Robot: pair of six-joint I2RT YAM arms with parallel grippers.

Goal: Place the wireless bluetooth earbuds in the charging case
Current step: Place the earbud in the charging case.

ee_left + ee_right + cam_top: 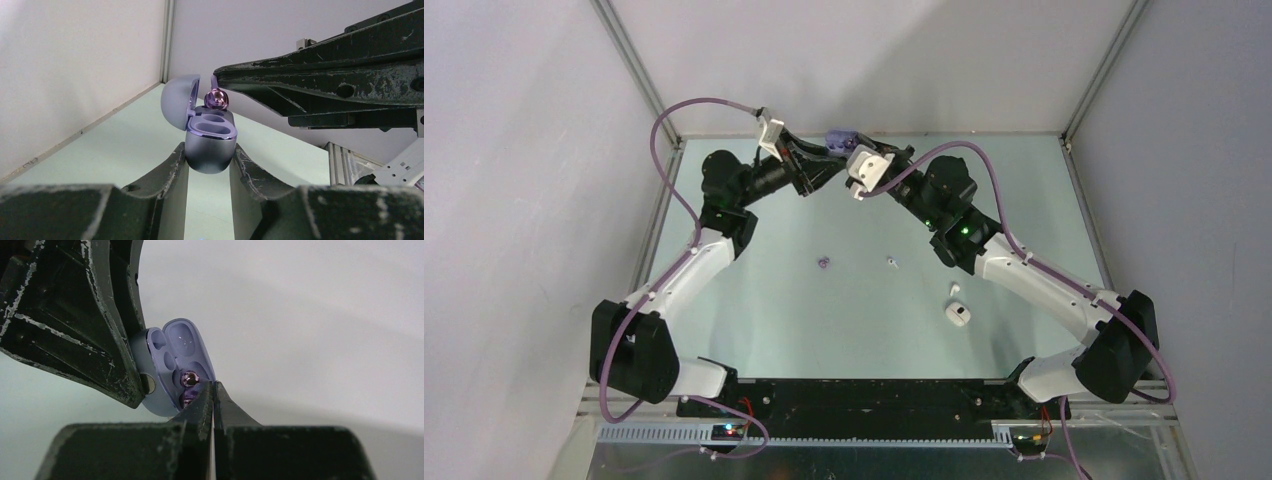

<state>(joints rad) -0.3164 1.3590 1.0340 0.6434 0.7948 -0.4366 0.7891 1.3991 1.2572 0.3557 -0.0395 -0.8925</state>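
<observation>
Step in hand, as judged: seating an earbud. The left fingers [175, 170] pinch the pale purple plastic charging case [210, 150], lid open, raised over the pale green desk [874, 340]. The right fingers [320, 75], pressed together, touch the glossy purple earbud [218, 98] perched at its well. Next move calls for a gentle downward press. A loose purple earbud [823, 263] lies on the desk. Plain white walls [874, 60].

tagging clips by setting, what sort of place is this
Probably a lab robot cell, not a home: plain white walls in aluminium framing, a pale-green tabletop, and a left arm and right arm bolted at its near edge.
</observation>
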